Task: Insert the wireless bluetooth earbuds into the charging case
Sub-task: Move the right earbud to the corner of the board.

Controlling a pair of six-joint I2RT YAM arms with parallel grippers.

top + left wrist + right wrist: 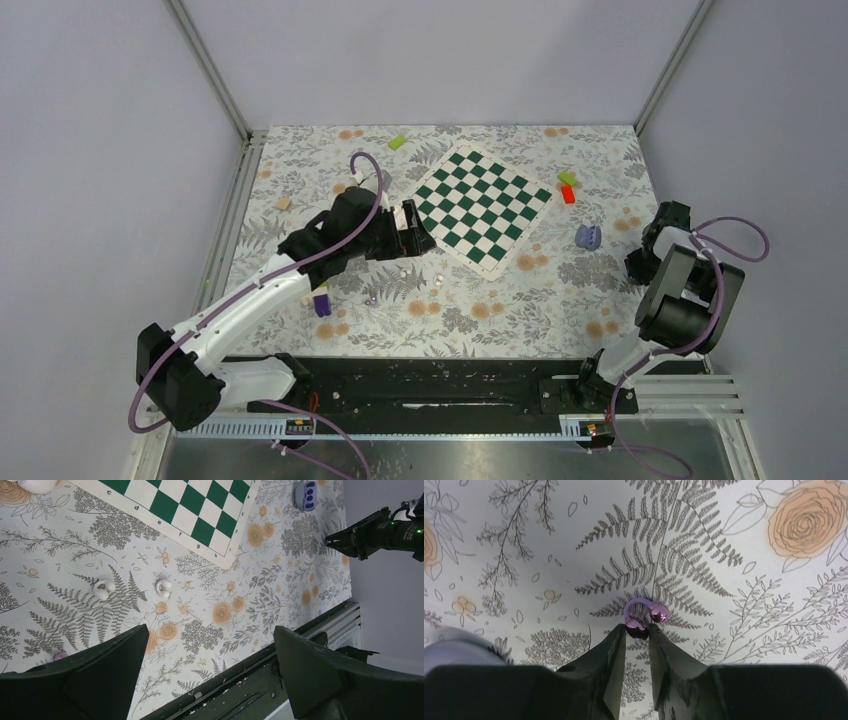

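Two tiny white earbuds [102, 589] [163, 587] lie apart on the floral cloth, below the chessboard's corner; one earbud [437, 282] also shows from above. The white charging case [36, 484] is cut off by the top left edge of the left wrist view. My left gripper [210, 629] [418, 232] hovers wide open above the cloth, nothing between its fingers, the buds ahead of it. At the far right, my right gripper [637, 629] [635, 266] is down at the cloth. Its fingertips pinch one end of a small purple clip-style earbud [656, 611].
The green-and-white chessboard [482, 200] lies mid-table. A lilac object [588, 237] sits to its right and red and green blocks [567, 187] sit behind that. A green-white-purple stacked block [322, 300] stands beside the left arm. A purplish speck [59, 655] lies near my left finger. A black rail [430, 385] runs along the front.
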